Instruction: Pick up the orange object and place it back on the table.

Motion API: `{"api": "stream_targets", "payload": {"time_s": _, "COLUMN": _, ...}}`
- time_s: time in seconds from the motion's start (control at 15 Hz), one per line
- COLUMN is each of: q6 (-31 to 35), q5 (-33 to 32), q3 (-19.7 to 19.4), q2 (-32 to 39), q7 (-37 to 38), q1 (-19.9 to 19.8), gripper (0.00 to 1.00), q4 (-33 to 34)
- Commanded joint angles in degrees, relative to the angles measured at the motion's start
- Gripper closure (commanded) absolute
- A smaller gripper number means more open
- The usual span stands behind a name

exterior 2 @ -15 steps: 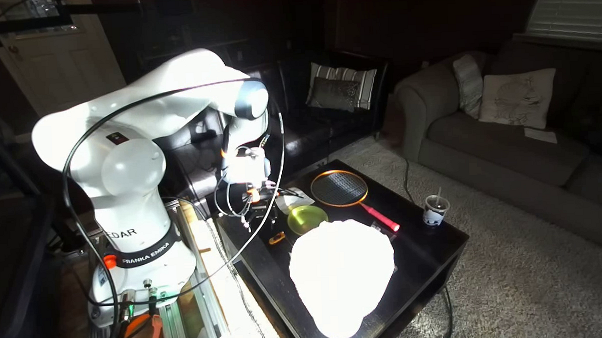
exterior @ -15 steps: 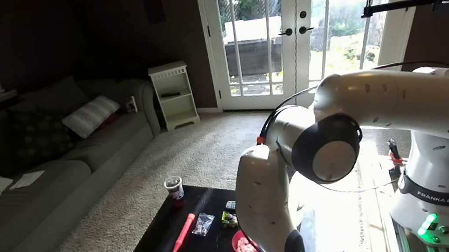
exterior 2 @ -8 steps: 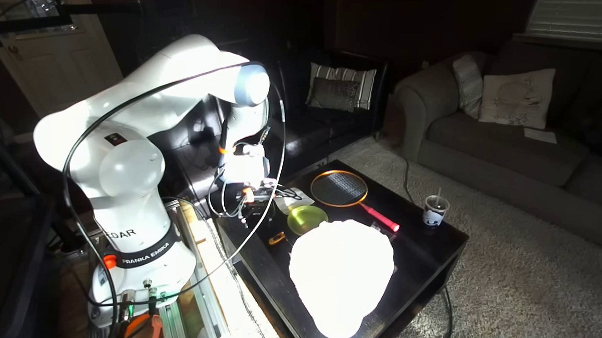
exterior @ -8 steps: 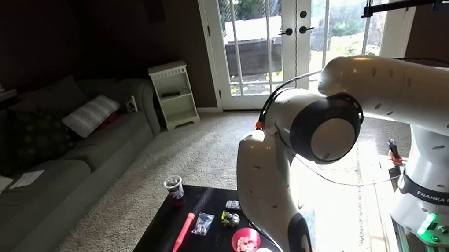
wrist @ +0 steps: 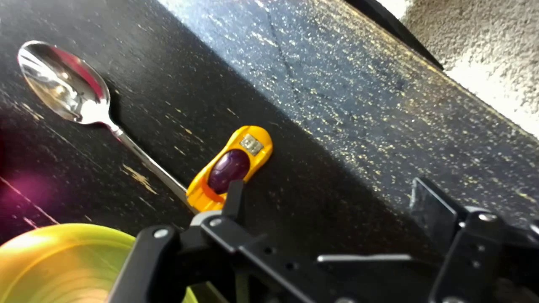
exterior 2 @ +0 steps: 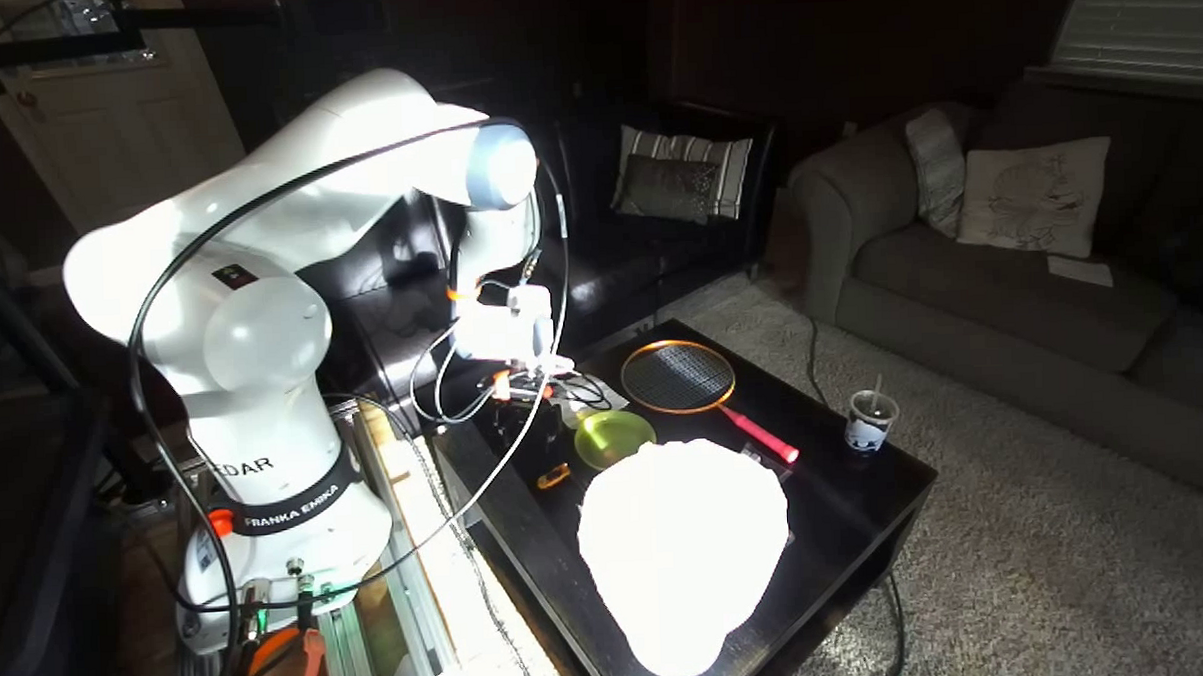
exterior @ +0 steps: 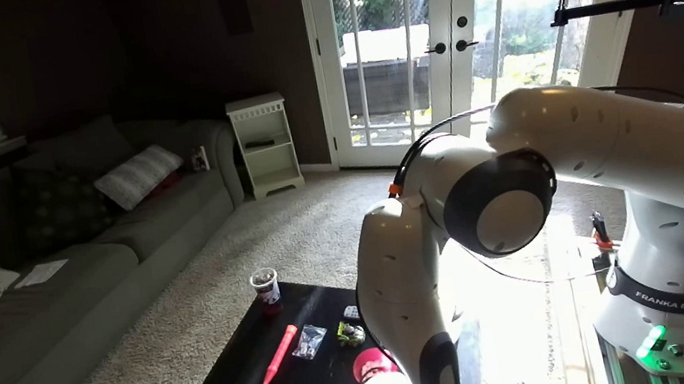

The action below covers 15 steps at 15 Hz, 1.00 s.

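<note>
Black pincer [wrist: 326,189] is spread wide, nothing gripped; rounded, purple-domed, yellow-orange toy car [wrist: 234,162] is supported by flat, scuffed black tabletop [wrist: 168,80].

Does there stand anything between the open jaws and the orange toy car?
Nothing visible does. Beside the orange toy car lies the spoon, which runs up to the car's end near one jaw; touching or not, I cannot tell.

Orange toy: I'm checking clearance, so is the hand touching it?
Cannot tell: in the wrist view, one fingertip of the open hand overlaps the orange toy, but depth is unclear; neither exterior view plainly shows contact or gap.
</note>
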Motion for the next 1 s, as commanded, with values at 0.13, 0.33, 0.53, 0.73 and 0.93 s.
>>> {"api": "stream_targets", "payload": {"time_s": 0.13, "q6": 6.98, "q5": 8.71, "q3": -5.02, "q2": -1.35, "q7": 8.46, "q1": 2.12, "gripper": 0.00, "q4": -2.89}}
{"api": "stream_targets", "payload": {"time_s": 0.33, "q6": 15.40, "q5": 11.39, "q3": -8.35, "q2": -1.68, "q7": 12.00, "q1": 3.69, "gripper": 0.00, "q4": -5.49}}
{"api": "stream_targets", "payload": {"time_s": 0.53, "q6": 21.30, "q5": 14.83, "q3": -10.57, "q2": -1.97, "q7": 12.25, "q1": 5.11, "gripper": 0.00, "q4": -7.88}}
{"api": "stream_targets", "payload": {"time_s": 0.73, "q6": 23.80, "q5": 18.55, "q3": -11.68, "q2": -3.40, "q7": 11.36, "q1": 6.00, "gripper": 0.00, "q4": -10.73}}
{"api": "stream_targets", "payload": {"time_s": 0.93, "q6": 24.28, "q5": 21.78, "q3": -12.06, "q2": -5.59, "q7": 10.89, "q1": 6.63, "gripper": 0.00, "q4": -13.52}}
